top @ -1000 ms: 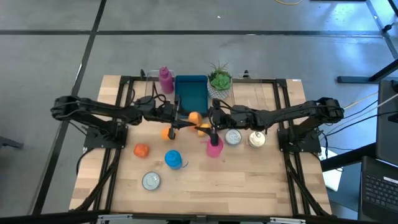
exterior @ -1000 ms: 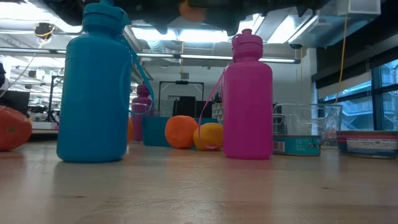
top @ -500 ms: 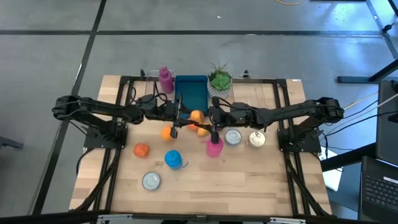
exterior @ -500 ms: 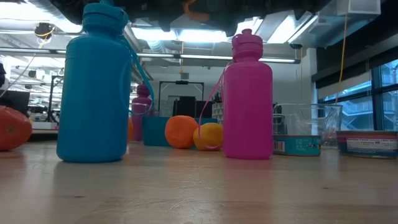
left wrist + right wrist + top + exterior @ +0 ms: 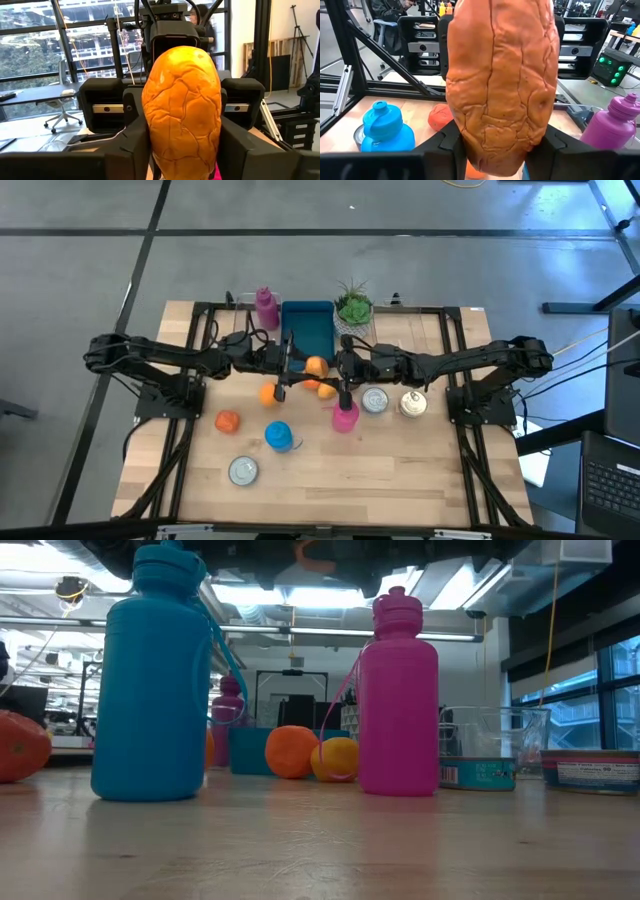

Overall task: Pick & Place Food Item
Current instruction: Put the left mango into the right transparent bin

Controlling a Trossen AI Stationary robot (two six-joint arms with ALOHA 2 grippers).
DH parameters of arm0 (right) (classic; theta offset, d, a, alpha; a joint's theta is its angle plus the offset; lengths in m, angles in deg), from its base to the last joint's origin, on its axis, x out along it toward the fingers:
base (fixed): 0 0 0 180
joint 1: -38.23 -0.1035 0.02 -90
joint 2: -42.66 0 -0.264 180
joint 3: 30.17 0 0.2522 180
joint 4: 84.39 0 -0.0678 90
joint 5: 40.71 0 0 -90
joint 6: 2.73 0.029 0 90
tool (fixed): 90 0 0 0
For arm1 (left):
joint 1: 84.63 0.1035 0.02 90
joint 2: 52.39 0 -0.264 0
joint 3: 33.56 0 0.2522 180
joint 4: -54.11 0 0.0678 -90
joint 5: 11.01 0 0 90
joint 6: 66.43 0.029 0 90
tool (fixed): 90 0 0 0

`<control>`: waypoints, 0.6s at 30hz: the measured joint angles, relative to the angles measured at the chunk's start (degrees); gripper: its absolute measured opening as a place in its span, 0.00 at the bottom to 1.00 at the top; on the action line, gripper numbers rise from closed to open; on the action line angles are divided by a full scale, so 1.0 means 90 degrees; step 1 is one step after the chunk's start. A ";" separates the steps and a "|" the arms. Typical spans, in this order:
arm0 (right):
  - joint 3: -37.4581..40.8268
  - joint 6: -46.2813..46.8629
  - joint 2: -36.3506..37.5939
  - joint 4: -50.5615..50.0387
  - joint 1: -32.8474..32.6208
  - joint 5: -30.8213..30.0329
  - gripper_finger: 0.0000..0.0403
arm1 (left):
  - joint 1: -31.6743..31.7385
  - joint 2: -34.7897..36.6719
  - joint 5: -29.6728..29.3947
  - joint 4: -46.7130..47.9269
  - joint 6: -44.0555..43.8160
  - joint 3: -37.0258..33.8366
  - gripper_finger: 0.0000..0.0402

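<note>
The food item (image 5: 315,366) is an orange, wrinkled, oblong piece, held up in the air over the middle of the table between both arms. It fills the left wrist view (image 5: 182,110) and the right wrist view (image 5: 500,85). Its underside shows at the top edge of the low view (image 5: 308,550). My left gripper (image 5: 300,370) reaches it from the table's left and my right gripper (image 5: 331,370) from the table's right. The right one is shut on the piece and the left one is opening to let go of it, each facing the other. My left gripper (image 5: 182,152) has the food item's lower part (image 5: 165,145) between its two opening fingers, coming level from the table's left. The piece stands upright and lifted clear of the table. My right gripper (image 5: 497,152) pinches the same piece low down (image 5: 480,150), level from the table's right.
Below the grippers stand a pink bottle (image 5: 344,417) and a blue bottle (image 5: 279,436). An orange fruit (image 5: 268,393), a yellow-orange one (image 5: 326,388) and a red-orange piece (image 5: 227,421) lie nearby. Three tins (image 5: 375,400) (image 5: 413,403) (image 5: 243,470), a blue bin (image 5: 307,327), a plant (image 5: 353,307) and a purple bottle (image 5: 266,307) ring the centre.
</note>
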 joint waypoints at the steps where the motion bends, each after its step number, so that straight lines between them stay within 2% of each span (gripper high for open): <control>1: 0.0000 0.0000 0.0000 -0.0002 0.0002 0.0000 0.35 | 0.0000 -0.0002 -0.0002 0.0000 -0.0067 0.0000 0.42; 11: -0.0002 -0.0134 0.0051 -0.0141 0.0002 -0.0121 0.35 | -0.0005 0.0260 0.0017 -0.0127 -0.0660 0.0000 0.61; 18: -0.0002 -0.0189 0.0426 -0.0906 0.0007 -0.0450 0.35 | -0.0026 0.0902 0.0090 -0.0106 -0.0894 0.0000 0.67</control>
